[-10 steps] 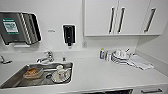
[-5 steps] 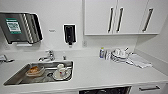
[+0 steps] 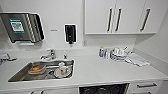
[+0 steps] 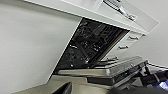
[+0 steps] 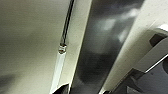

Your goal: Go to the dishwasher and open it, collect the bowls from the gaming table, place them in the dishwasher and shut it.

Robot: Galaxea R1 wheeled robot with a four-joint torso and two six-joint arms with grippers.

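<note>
The dishwasher [image 3: 103,89] is a dark opening under the white counter [image 3: 105,71], at the head view's lower edge. In the left wrist view the dishwasher [image 4: 91,43] stands open, with dark racks inside. Its steel door [image 4: 107,71] is swung down, and my left gripper [image 4: 62,89] is a dark tip close in front of it. Beside my right gripper [image 5: 62,89] are a long bar handle [image 5: 65,27] on a pale front and a blurred dark band. The gaming table is out of view.
A steel sink [image 3: 17,75] holds an orange-brown dish [image 3: 36,69], a white cup and a plate. White plates and cups [image 3: 118,53], a small bottle [image 3: 101,52] and a cloth [image 3: 136,59] stand on the counter to the right. Wall cabinets [image 3: 117,16] hang above. White drawers [image 4: 130,38] flank the dishwasher.
The head view has shifted slightly, so the dishwasher's dark opening now shows at the lower edge. Nothing on the counter has moved.
</note>
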